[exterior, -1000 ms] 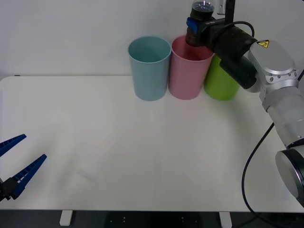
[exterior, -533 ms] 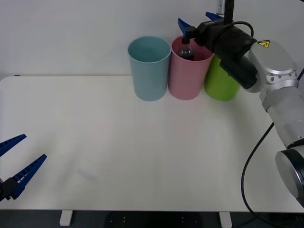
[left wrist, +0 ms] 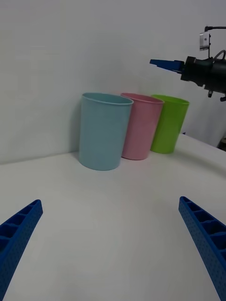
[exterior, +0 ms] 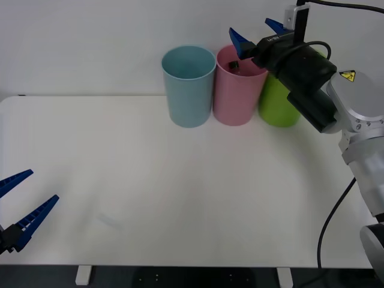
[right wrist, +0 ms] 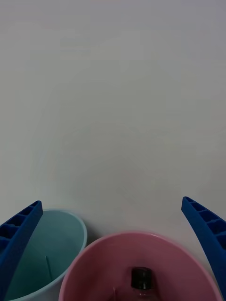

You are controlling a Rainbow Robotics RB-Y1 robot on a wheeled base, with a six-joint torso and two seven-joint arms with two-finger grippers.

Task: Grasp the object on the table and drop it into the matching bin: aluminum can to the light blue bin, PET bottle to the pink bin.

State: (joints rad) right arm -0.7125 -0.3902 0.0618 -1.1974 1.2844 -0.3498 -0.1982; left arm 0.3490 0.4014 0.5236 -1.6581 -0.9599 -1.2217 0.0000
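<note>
The PET bottle (exterior: 233,64) lies inside the pink bin (exterior: 235,96), only its black cap (right wrist: 141,278) and a bit of dark neck showing below the rim. My right gripper (exterior: 259,33) hangs open just above that bin's rim at the back of the table (exterior: 180,192), holding nothing. The light blue bin (exterior: 188,87) stands to the pink bin's left, touching it. In the left wrist view the pink bin (left wrist: 141,127) sits between the light blue bin (left wrist: 103,131) and a green one. My left gripper (exterior: 21,207) is open well above the table's front left.
A lime green bin (exterior: 278,102) stands right of the pink bin, partly behind my right arm (exterior: 312,90). A black cable (exterior: 327,222) loops down at the table's right edge. A white wall rises close behind the bins.
The right gripper let go of the bottle, which dropped down into the pink bin. The gripper opened and rose slightly, shifting right. The left arm stayed still.
</note>
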